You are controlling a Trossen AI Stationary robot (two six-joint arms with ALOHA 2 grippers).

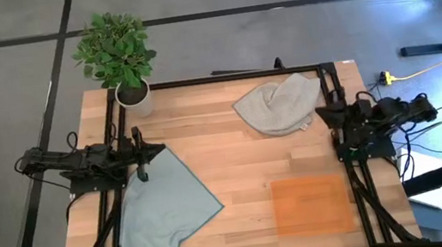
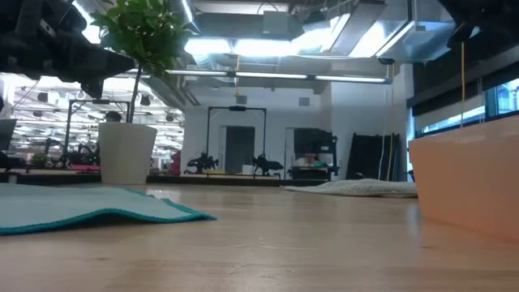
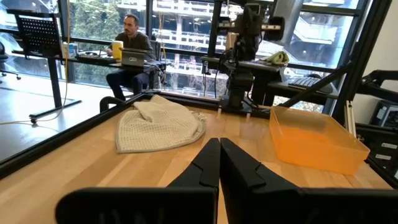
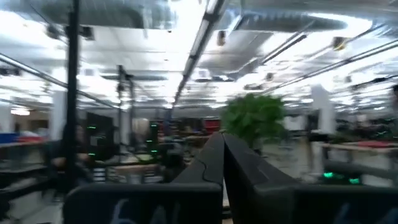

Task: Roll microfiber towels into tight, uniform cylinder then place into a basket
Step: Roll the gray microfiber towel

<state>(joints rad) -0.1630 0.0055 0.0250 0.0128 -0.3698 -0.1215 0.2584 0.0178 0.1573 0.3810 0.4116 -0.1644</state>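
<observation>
Two soft towels lie on the wooden tabletop (image 1: 237,173), and neither one is rolled yet. The blue-grey towel (image 1: 164,214) is spread almost flat on the near left side, with one corner hanging past the near edge. The grey-beige towel (image 1: 279,105) sits in a bumpy heap at the far right. The orange basket (image 1: 311,204) waits on the near right, well apart from both towels, and nothing is in it.

The left gripper (image 1: 140,155) rests at the left edge of the tabletop, just beside the far corner of the blue-grey towel. Its jaws are pressed tight together and hold nothing. The right gripper (image 1: 330,117) sits at the right edge, next to the heaped towel. Its jaws are also squeezed shut and hold nothing.

These towels look light and floppy. They will bend and sag when lifted, and they will not break. The cloth looks a bit fuzzy, so it should not slip much. I think a good place to pinch the flat towel is a corner or an edge, since a thin fold fits between the jaws. The heaped towel likely needs to be flattened first.

The tabletop is smooth pale wood with a dark frame around it. A green plant in a white pot (image 1: 132,97) stands at the far left corner. Beyond the tabletop is a big bright room with desks, and a person (image 3: 132,43) sits at one.
</observation>
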